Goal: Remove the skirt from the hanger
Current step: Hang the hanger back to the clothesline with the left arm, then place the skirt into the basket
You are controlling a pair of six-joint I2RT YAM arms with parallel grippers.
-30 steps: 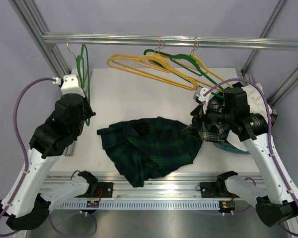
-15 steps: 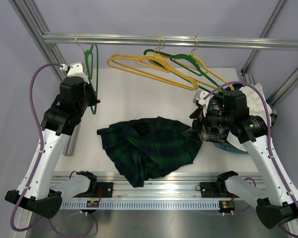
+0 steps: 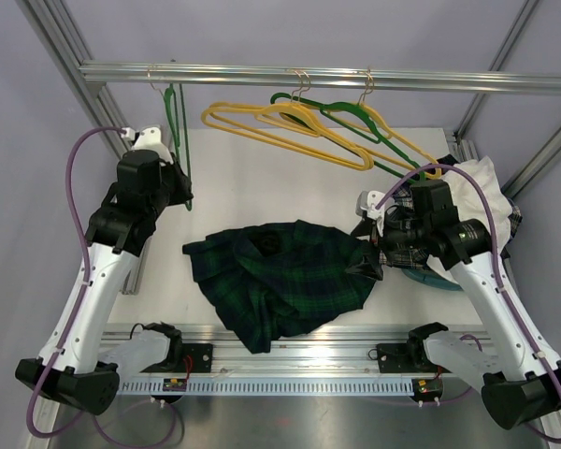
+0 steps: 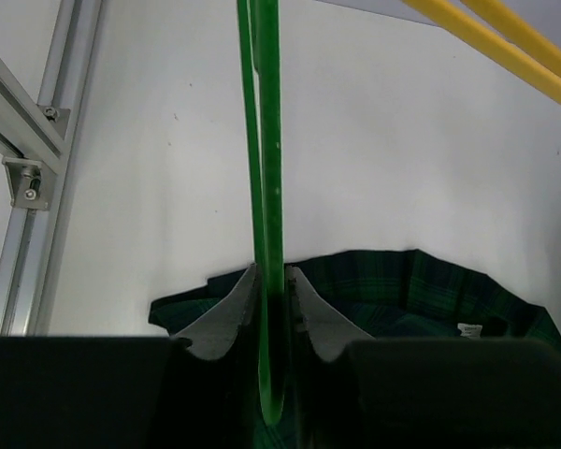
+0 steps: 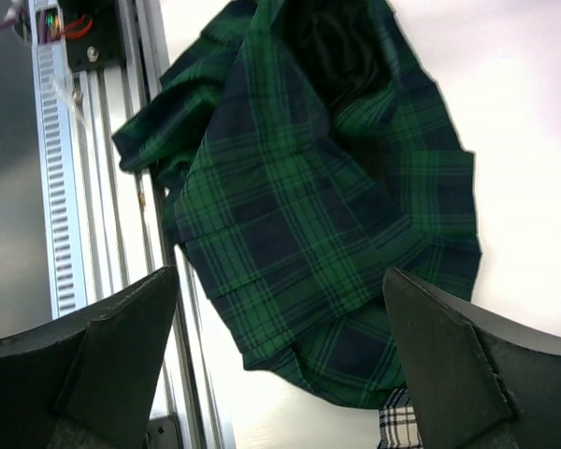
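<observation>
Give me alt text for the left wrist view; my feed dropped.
A thin green plastic hanger runs vertically between the left pincer fingers, which sit close on either side. Behind it, a dark green plaid skirt lies on the white table, with yellow hangers crossing the upper right corner.

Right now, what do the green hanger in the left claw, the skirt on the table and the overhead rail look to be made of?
Green hanger: probably glossy plastic or coated wire; thin, smooth, with a highlight down its edge.
Skirt: soft woven cloth, matte, in dark green and navy plaid; it lies in folds.
Overhead rail: likely extruded aluminium; silvery, brushed, with lengthwise grooves.
</observation>
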